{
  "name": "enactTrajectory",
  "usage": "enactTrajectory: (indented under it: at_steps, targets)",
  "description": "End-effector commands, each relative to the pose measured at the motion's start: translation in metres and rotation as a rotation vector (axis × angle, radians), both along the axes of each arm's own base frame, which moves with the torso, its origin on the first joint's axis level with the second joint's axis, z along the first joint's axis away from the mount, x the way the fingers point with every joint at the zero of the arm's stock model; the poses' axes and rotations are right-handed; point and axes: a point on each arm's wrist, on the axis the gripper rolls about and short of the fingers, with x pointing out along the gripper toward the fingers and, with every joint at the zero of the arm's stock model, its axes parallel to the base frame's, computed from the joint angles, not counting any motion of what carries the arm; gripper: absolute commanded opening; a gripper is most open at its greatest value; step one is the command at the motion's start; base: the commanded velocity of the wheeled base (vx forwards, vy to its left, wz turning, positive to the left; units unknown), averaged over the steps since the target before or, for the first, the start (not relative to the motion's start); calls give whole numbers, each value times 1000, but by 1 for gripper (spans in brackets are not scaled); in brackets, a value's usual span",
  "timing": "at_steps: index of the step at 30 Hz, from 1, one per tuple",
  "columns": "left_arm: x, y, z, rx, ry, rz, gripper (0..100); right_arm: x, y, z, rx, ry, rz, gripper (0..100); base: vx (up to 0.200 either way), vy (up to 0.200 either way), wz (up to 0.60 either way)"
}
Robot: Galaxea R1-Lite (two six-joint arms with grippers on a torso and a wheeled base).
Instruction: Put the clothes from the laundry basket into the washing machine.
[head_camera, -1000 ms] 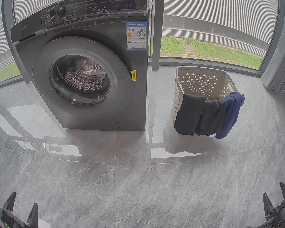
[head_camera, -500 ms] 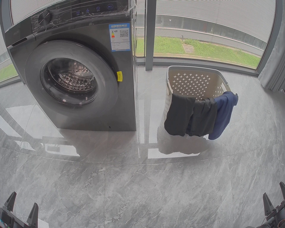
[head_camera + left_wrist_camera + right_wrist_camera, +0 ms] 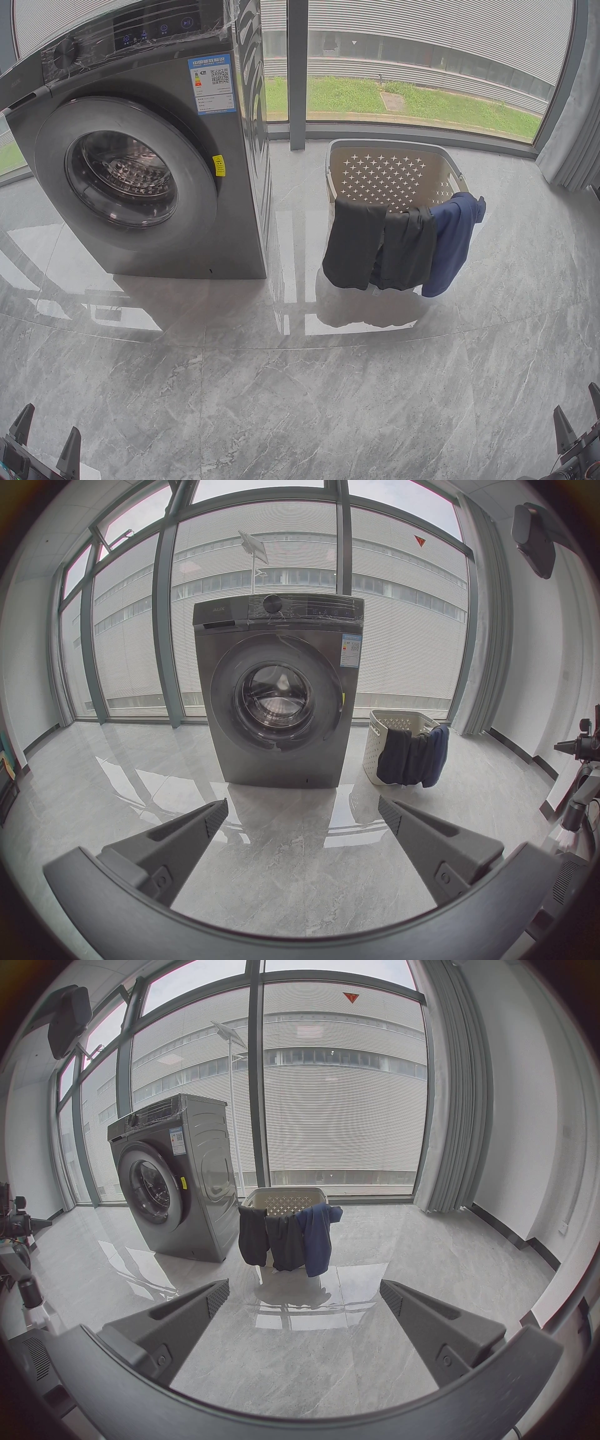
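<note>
High over the polished grey floor [image 3: 300, 400], the left gripper [image 3: 302, 804] and right gripper [image 3: 304, 1285] hang with jaws spread wide, nothing between them. Well ahead of the right jaws, the laundry basket [image 3: 387, 145] carries two dark garments [image 3: 353, 244] and a blue garment [image 3: 450, 247] draped over its near rim. Straight ahead of the left jaws, the washing machine [image 3: 237, 187] stands beside the basket, its round door [image 3: 122, 178] shut
</note>
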Motion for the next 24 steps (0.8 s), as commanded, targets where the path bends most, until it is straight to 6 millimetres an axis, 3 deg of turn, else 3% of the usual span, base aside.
enactTrajectory:
  at_steps: [1,6,15,24]
  targets:
    - [0,0,-4,-1,4,0,100,0,0,-5,0,2,1,100,200,0,0]
    - [0,0,-4,-1,4,0,100,0,0,-5,0,2,1,100,200,0,0]
    - [0,0,-4,-1,4,0,100,0,0,-5,0,2,1,100,0,0,0]
    - [0,0,-4,-2,4,0,100,0,0,-5,0,2,1,100,0,-200,0]
